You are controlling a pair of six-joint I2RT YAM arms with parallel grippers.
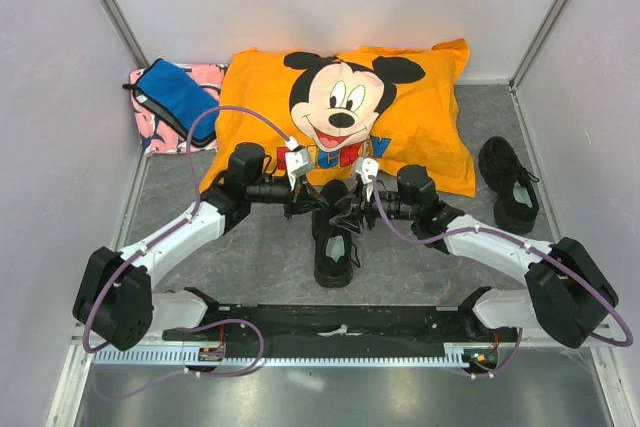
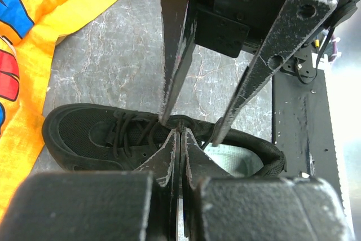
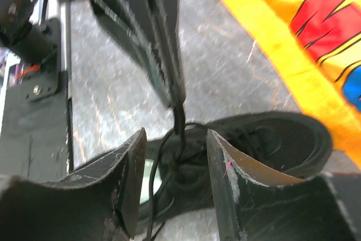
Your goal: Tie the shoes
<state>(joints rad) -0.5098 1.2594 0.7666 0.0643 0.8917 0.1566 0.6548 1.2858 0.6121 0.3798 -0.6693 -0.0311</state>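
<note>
One black shoe (image 1: 334, 252) lies on the grey floor between the arms, toe toward the pillow; it also shows in the left wrist view (image 2: 84, 134) and the right wrist view (image 3: 282, 139). My left gripper (image 2: 181, 132) is shut on a thin black lace (image 3: 179, 123) just above the shoe's tongue. My right gripper (image 3: 176, 142) is open, with its jaws on either side of that lace and the left gripper's tips. Both grippers meet over the shoe (image 1: 330, 205). The second shoe (image 1: 510, 185) lies apart at the right.
A big orange Mickey pillow (image 1: 430, 117) lies right behind the shoe. A blue pouch (image 1: 178, 99) on a pink cloth (image 1: 150, 132) is at the back left. Grey walls close in both sides. The black base rail (image 1: 340, 322) runs along the near edge.
</note>
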